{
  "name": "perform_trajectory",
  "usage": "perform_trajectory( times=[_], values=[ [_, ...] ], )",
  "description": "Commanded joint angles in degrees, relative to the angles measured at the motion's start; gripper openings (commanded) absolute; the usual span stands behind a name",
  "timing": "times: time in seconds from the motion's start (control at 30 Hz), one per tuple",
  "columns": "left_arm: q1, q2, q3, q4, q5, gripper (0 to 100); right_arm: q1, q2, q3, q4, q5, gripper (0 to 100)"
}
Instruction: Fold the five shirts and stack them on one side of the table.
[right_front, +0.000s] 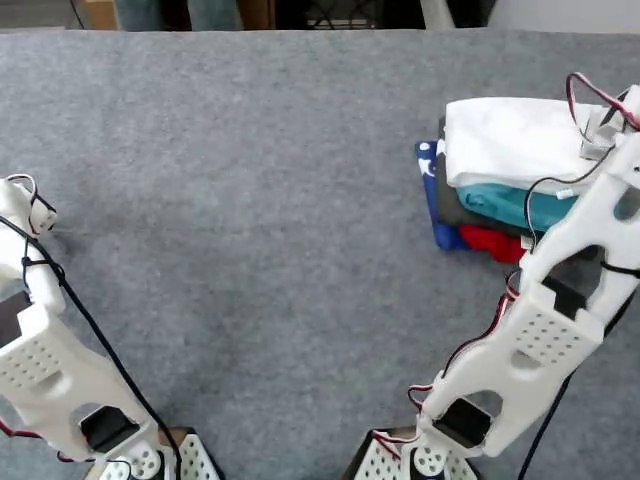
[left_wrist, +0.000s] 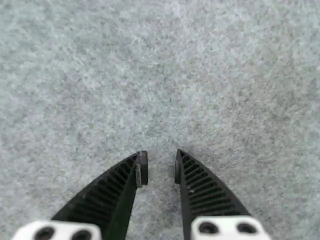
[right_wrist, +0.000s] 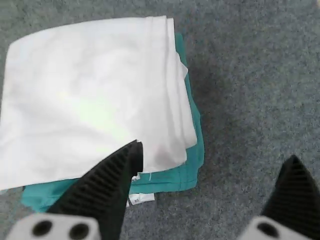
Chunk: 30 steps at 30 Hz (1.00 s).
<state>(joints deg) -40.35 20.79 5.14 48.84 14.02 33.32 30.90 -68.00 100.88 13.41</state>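
The grey felt worktop (right_front: 250, 150) carries a stack of 5 folded shirts (right_front: 500, 170) at its right side: white shirt (right_wrist: 90, 100) topmost, then teal shirt (right_wrist: 196, 150), dark grey shirt (right_front: 450, 205), red shirt (right_front: 492, 242) and patterned blue shirt (right_front: 430, 190). The right gripper (right_wrist: 215, 154) hangs wide open above the stack, holding nothing. The left gripper (left_wrist: 160, 167), barely parted, holds nothing over bare felt. The print on the teal shirt's small white tag (right_wrist: 141, 199) is too small to read.

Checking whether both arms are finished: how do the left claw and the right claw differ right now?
The left claw leaves only a narrow gap between its tips; the right claw is spread wide. The left claw hangs over bare grey table; the right claw is over the edge of the folded white shirt. Both are black, ribbed and hold nothing.
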Motion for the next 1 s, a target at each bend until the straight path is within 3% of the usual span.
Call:
perform_trajectory(
  times=[0.0,0.13,0.17,0.27,0.63,0.97],
  values=[
    [-0.04,-0.7,-2.42,-0.62,0.18,12,-2.81,-4.88,-3.12,-0.09,-3.96,32.7],
    [-0.04,-0.7,-2.42,-0.62,0.18,12,-6.07,-4.97,-2.07,-3.43,-4.84,3.9],
    [-0.04,-0.7,-2.42,-0.62,0.18,12,-6.59,-4.79,-1.1,-5.01,-3.96,0.8],
    [-0.04,-0.7,-2.42,-0.62,0.18,12,-6.42,-3.12,1.71,-8.35,-4.75,5.6],
    [-0.04,-0.7,-2.42,-0.62,0.18,12,3.25,14.73,8.4,-10.2,-1.76,1.5],
    [0.31,-0.7,-2.42,-0.62,0.18,12,-3.34,14.29,2.59,-2.2,2.29,1.8]
  ],
)
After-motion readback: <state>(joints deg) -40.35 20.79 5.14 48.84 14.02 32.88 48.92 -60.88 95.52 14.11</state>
